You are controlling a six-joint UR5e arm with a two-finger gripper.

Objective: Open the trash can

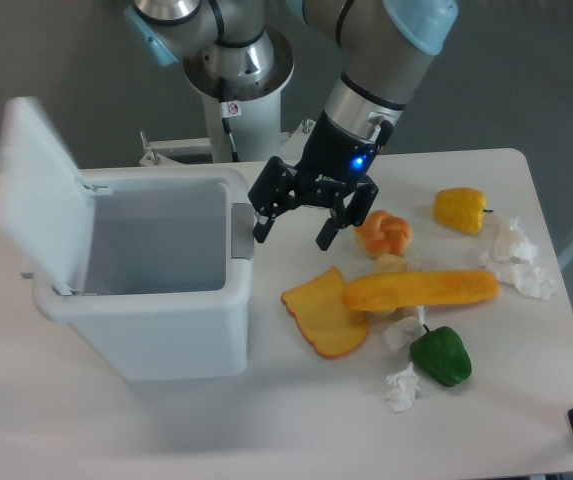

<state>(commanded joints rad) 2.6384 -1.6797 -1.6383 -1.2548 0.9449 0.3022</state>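
On my screen the trash can (151,310) sits on the left half of the white counter (266,430), a big white rectangular bin with rounded corners. Its lid (36,195) stands swung up on the hinge at the bin's left side, slightly blurred, and I can look straight into the pale grey inside. On the right rim of the bin is the grey push tab (242,232).

Just to the right of that tab I see my pincer (292,231), hanging from the arm (371,75) that reaches down from the top of the view. Its two dark fingers are spread apart with nothing between them, the left fingertip close beside the tab; I cannot tell if it touches. A small blue light glows on the wrist.

Further right, the counter carries scattered food and scraps. A flat orange slice (321,315) lies nearest the bin, with a long orange vegetable (421,289) resting across its upper right edge. Behind these sits a small orange and white piece (383,234). A yellow pepper (460,209) is near the far right, beside crumpled white paper (516,260). A green pepper (441,356) lies nearer me, with smaller paper wads (401,388) next to it.
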